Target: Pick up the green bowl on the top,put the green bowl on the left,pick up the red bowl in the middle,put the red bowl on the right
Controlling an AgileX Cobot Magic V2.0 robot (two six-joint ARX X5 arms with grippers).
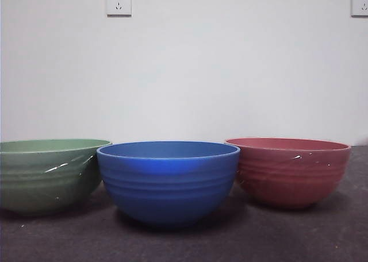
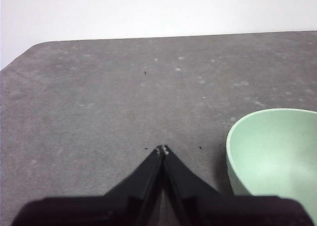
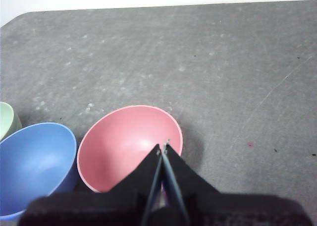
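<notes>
Though jaws meet, right hand (image 3: 163, 147) above red bowl (image 3: 124, 141)

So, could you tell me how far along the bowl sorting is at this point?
It looks finished. The green bowl sits on the left and the red bowl on the right, with the blue bowl between them, all unstacked. The left gripper and right gripper are shut and empty. Nothing appears left.

Green bowl (image 1: 49, 176) left, red bowl (image 1: 288, 171) right
</notes>
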